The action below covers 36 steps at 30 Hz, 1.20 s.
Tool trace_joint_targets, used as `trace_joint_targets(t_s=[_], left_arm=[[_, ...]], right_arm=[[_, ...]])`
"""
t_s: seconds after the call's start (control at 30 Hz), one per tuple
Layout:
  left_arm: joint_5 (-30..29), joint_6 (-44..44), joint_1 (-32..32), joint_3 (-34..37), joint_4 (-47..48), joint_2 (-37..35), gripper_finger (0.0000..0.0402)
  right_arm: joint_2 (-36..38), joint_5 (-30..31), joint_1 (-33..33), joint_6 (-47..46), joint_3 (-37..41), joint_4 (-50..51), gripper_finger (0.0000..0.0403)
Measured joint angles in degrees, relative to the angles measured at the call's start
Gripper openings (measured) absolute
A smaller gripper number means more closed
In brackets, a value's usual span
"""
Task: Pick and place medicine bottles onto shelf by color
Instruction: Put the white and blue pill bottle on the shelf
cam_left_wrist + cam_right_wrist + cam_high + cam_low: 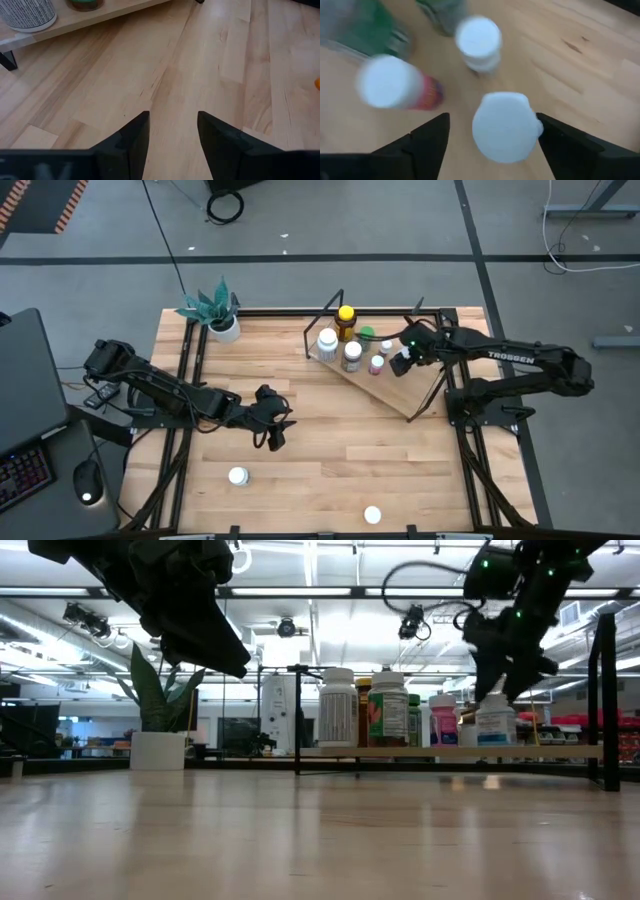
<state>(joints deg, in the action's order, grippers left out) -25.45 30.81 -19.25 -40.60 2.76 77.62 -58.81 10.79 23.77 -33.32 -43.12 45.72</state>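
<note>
Several medicine bottles stand on the tilted light-wood shelf (400, 395): an amber one with a yellow cap (346, 315), a green-capped one (367, 335), white-capped ones (327, 340) and a pinkish one (377, 365). My right gripper (492, 117) is open above the shelf's right part, pointing down, its fingers on either side of a white-capped bottle (505, 127) that stands upright on the board (495, 720). My left gripper (278, 430) is open and empty over the bare tabletop, left of the shelf; it also shows in the left wrist view (172, 117). My right gripper comes from above at the white cap. One finger (555, 137) stands right against the cap's side (536, 127), and I cannot tell whether it touches. The other finger (432, 135) is apart from the cap.
Two white-capped bottles stand on the table near its front edge (238, 476) (372, 515). A white pot with a green plant (225, 328) stands at the far left corner. The shelf's black wire frame (325, 305) rises around the board. Neighbouring bottles (478, 42) (395, 87) stand close to my right gripper.
</note>
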Motion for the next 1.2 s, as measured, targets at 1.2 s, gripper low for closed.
trace_joint_targets(t_s=[1.2], left_arm=[[0.22,4.44,-0.68,-0.02,-0.04,0.00,0.0173]], right_arm=[[-10.51,2.67,-24.98,2.36,-12.08,10.38,0.0312]])
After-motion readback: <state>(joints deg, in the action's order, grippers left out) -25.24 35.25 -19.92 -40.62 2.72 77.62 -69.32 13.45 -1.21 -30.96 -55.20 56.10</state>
